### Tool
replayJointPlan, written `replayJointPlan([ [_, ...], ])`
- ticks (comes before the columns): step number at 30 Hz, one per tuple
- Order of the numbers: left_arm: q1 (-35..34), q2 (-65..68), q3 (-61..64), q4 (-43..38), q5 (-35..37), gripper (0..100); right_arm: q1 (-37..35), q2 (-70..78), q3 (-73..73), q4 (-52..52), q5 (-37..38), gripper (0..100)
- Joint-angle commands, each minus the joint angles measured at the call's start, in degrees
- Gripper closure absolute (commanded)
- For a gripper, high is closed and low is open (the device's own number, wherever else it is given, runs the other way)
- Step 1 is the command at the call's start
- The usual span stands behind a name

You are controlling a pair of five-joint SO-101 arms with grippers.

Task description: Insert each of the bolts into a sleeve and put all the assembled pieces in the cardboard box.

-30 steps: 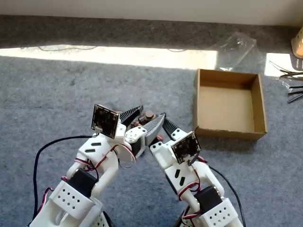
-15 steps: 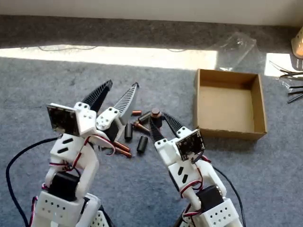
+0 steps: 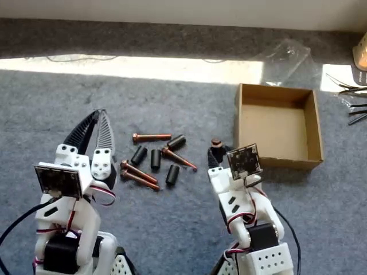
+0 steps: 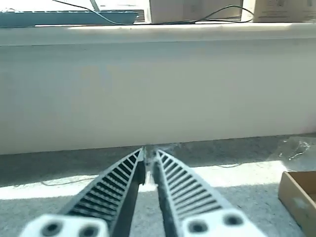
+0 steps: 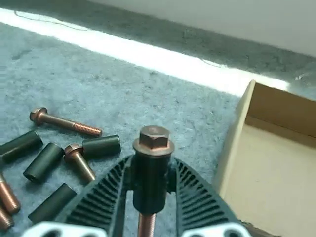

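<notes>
Pincer fingers on the left arm, the left pincer [image 3: 101, 113], are sitting almost together with only a thin slit between them and nothing in it. They are pointing away from the arm, to the left of the loose parts, and from the left wrist view [image 4: 149, 153] they are aiming at the white wall [image 4: 158, 89].

To their right, four loose bolts [image 3: 152, 137] and four loose sleeves [image 3: 155, 158] are lying mixed together on the counter [image 3: 51, 109]. In the right wrist view two of these bolts are being cut off at the edge.

Further right, the right pincer [image 3: 216, 154] is clamping a sleeve [image 5: 149, 182] with a bolt [image 5: 153, 139] standing upright through it, just beside the near left corner of the cardboard box [image 3: 278, 162]. From above, the camera board [image 3: 243, 161] is hiding most of this pincer. The bolt's lower shank is running out of the wrist picture.

The box is lying open, with nothing showing in it.

Grey carpet-like cloth is covering the counter, and a band of sunlight is crossing its far side. A clear plastic bag [image 3: 284, 54] is lying beyond the box, and black cables [image 3: 355, 106] are poking in at the right edge.
</notes>
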Motion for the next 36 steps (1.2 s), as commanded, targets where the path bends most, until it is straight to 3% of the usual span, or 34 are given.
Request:
replayJointPlan([
  [1,-6.0,0.7,-0.3,0.6,-0.4,97,3.0,-0.1,-9.6,3.8,0.5,99.4],
  [11,-9.9,0.7,8.1,0.4,-0.3,100,11.8,6.2,-25.4,10.5,0.6,99.4],
  [23,-10.0,0.7,18.8,0.4,-0.4,100,18.5,48.5,-50.1,10.5,0.6,99.4],
  [36,-10.0,0.7,21.1,0.3,-0.5,100,19.7,86.3,-71.3,10.8,0.6,99.4],
])
